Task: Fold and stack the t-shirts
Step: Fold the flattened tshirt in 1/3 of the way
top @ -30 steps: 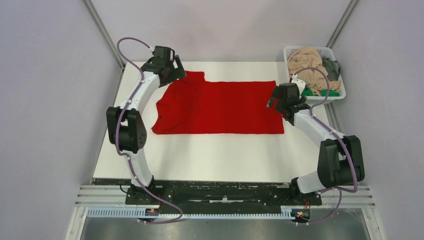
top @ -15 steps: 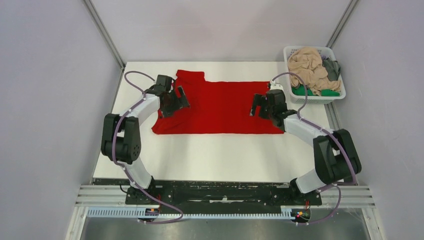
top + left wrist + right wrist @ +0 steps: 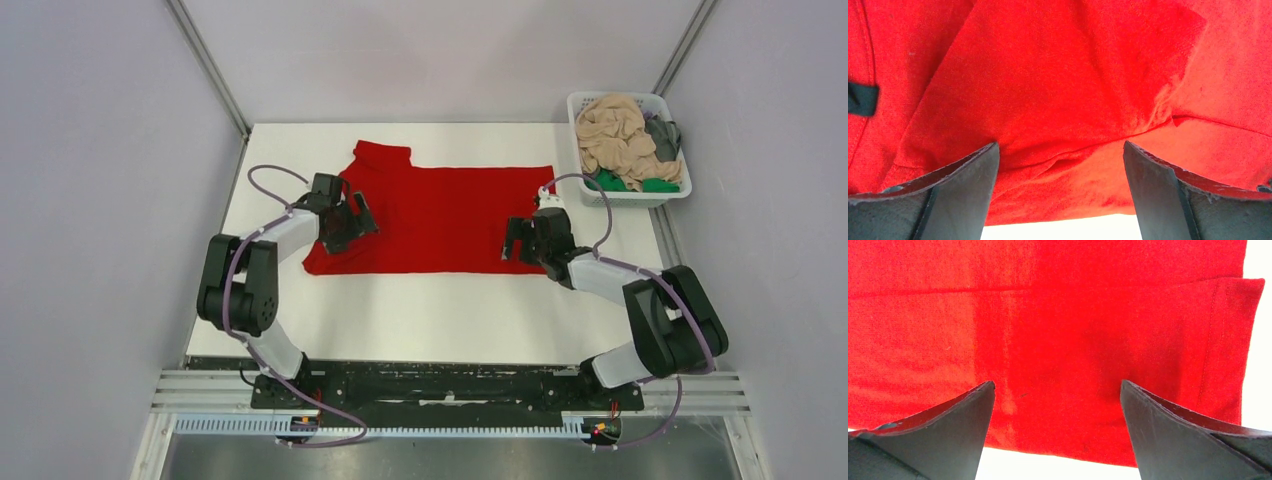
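Note:
The red t-shirt lies flat on the white table, folded lengthwise, collar end at the left and hem at the right. My left gripper is open, low over the shirt's near left part by the sleeve fold. My right gripper is open, low over the shirt's near right corner by the hem. Neither holds cloth. Peach-beige, dark grey and green shirts lie heaped in the basket.
The white slotted basket stands at the back right corner of the table. Grey walls close in on both sides. The bare white table top lies between the shirt and the arm bases.
Both grippers have come from the shirt's far edge toward its near edge and dropped lower. The far left sleeve now lies uncovered. The shirt has slid slightly toward the table's near edge.

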